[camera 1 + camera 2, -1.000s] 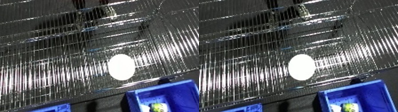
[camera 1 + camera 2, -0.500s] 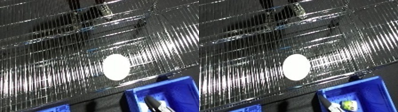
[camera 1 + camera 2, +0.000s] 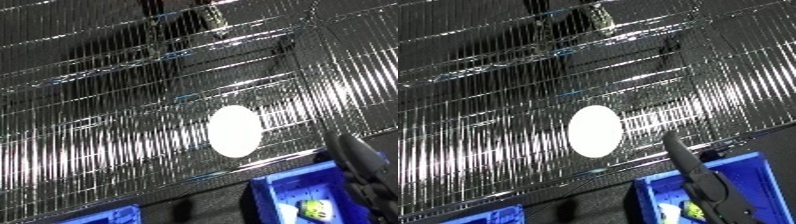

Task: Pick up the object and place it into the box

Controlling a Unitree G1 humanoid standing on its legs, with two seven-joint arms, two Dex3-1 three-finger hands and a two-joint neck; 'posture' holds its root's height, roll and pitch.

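A white oval object (image 3: 594,130) lies on the wire shelf (image 3: 478,100); the robot's right hand (image 3: 696,177), fingers straight and empty, rises over the blue bin (image 3: 753,172), apparently reaching to grasp.

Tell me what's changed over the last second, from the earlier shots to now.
The right hand has risen into view from below, its fingers straight, reaching up over the blue bin toward the wire shelf. It holds nothing. The white oval object still lies on the shelf; its slight shift looks like camera movement.
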